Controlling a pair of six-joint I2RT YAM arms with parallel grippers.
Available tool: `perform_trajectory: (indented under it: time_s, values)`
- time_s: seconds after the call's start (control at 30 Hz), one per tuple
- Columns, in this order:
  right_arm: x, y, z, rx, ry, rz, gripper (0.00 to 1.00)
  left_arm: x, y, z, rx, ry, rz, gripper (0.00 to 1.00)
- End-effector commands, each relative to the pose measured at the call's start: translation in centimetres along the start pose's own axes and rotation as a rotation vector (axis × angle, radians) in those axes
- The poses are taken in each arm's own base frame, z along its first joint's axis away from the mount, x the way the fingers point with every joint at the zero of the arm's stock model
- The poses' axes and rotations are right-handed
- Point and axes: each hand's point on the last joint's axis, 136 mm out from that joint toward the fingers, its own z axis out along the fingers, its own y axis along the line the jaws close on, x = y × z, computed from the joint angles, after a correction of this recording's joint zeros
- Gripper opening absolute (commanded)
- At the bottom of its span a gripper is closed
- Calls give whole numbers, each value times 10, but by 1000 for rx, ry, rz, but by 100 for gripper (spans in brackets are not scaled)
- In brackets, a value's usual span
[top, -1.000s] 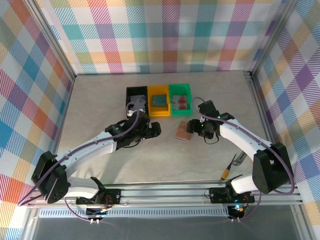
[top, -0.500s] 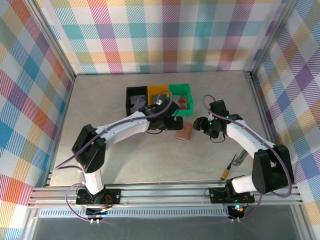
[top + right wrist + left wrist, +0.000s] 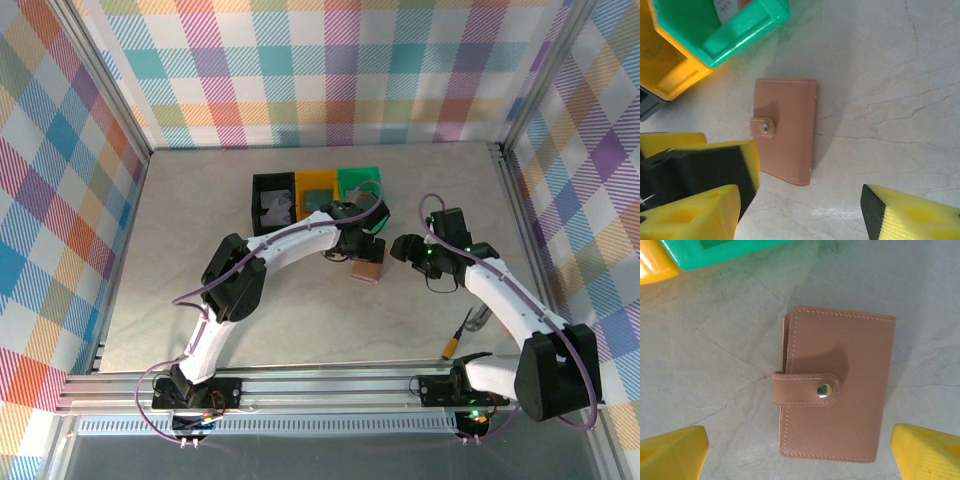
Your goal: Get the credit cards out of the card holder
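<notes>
While the card holder [image 3: 837, 390] is lying shut and flat on the table [image 3: 715, 365], its strap snapped down across the front, you are hovering the left gripper [image 3: 800, 456] over it. Its jaws are spread wide, with a yellow fingertip [image 3: 675, 455] standing clear of each long side and touching nothing. The right gripper [image 3: 402, 247] is waiting near the holder's other side, its jaws likewise apart and empty. Just beyond the holder, the green bin [image 3: 747, 32] is showing one of the credit cards [image 3: 726, 7], pale with a red patch. Whether any cards are riding inside the closed holder cannot be told from here. The trouble is likely sitting in that snap. If you are closing across the holder's width, you are probably clamping the cover shut rather than opening it, and the strap is staying fastened. The holder is also thin and flat against the table. Fingertips coming down too high are likely to slide off its edges, and coming down too low they are likely to scrape the surface and skate the leather toward the green bin. The left arm is reaching well out across the table, so small errors at the wrist may be counting for more. With both grippers crowding the same small thing, any sideways correction is risking a knock between them.
</notes>
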Motion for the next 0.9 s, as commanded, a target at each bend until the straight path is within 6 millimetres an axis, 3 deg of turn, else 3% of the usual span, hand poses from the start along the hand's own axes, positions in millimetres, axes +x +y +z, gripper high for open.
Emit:
perform_trajectory:
  time_s: [0.0,0.47,0.87]
  values:
    - [-2,-1,-3,-20,-28,13,65,8,7,4,-87,40,60,93]
    - [-8,11,-23,-102,-122,-9,65,-1,-1,26,-99,44,48,92]
    - [-7,13,-23,-118,-121,-7,65,3,4,41,-137,55,39,87]
